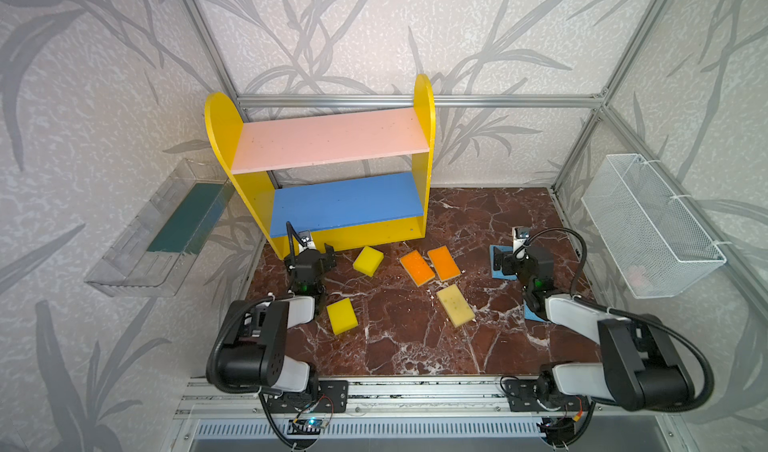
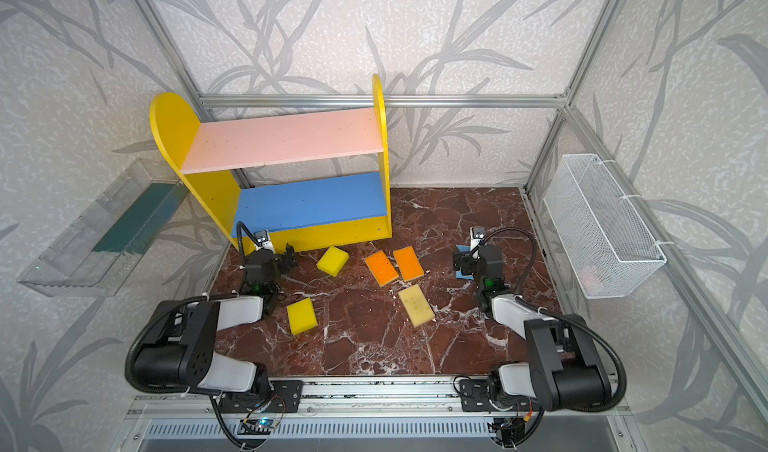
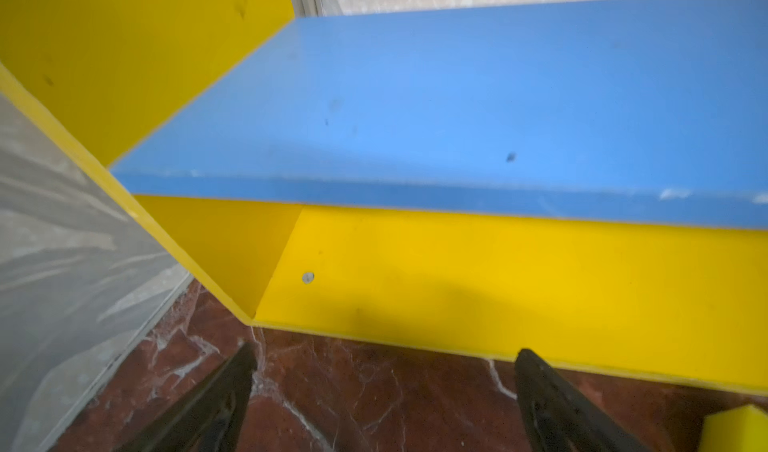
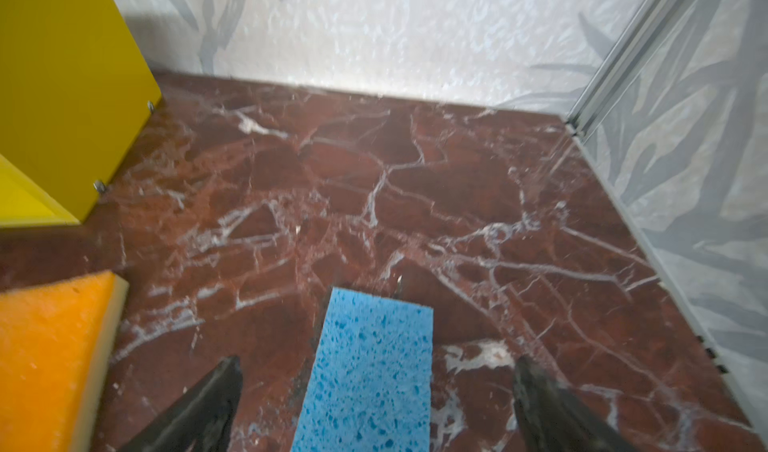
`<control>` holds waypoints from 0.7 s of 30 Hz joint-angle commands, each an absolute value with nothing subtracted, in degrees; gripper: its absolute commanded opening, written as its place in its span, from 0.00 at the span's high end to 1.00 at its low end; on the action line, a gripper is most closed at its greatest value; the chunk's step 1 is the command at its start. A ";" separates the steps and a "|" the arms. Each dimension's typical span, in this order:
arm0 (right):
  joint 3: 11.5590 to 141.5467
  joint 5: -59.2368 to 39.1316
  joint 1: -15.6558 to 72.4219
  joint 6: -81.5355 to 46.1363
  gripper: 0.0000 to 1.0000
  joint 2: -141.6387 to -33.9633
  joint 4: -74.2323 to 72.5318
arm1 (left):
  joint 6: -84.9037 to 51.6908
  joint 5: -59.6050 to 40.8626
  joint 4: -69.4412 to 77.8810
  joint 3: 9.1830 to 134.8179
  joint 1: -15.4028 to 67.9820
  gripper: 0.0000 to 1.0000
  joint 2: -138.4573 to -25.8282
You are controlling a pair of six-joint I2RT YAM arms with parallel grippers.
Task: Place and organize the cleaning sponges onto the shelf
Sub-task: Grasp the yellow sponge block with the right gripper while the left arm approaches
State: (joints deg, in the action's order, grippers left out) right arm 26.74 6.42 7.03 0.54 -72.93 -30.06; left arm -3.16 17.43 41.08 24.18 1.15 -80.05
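1. Shelf (image 1: 332,138): upper ctr of both top views, standing at the rear L of the marble tbl (image 1: 415,346). Pink board over blue board over yellow base.
2. Left gripper (image 3: 386,352): jaws fully apart, nothing between them. Sits L of ctr in both top views, just in front of the shelf base.
3. Right gripper (image 4: 378,362): jaws fully apart, no grip. Blue sponge A (image 4: 370,371) lies flat on the tbl between the fingers, w/ a gap each side in the wrist view. R of ctr in both top views.
4. Blue sponge B (image 1: 532,312): lower R of sponge A, mostly hidden under the R arm.
5. Yellow sponge A (image 1: 368,260): near the shelf base, just R of the left gripper. Yellow sponge B (image 1: 342,316): below it, flat.
6. Orange sponge A (image 1: 417,267) and orange sponge B (image 1: 444,262): side by side at frame ctr; cannot tell if touching.
7. Speckled sponge (image 1: 455,305): just below the orange pair, flat.
8. Clear tray (image 1: 124,262): L wall. Wire basket (image 1: 665,237): R wall.
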 commanded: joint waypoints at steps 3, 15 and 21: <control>28.84 -0.38 7.59 -5.75 0.01 -60.21 -17.30 | -6.77 12.98 16.93 30.58 2.00 0.01 -67.39; 34.38 -16.58 15.11 -17.39 0.05 -50.14 0.97 | -31.16 27.74 -24.13 40.49 19.88 0.05 -50.72; 41.31 -15.73 32.96 -17.73 0.14 -61.05 6.15 | -43.73 31.66 -34.58 37.64 24.23 0.03 -44.58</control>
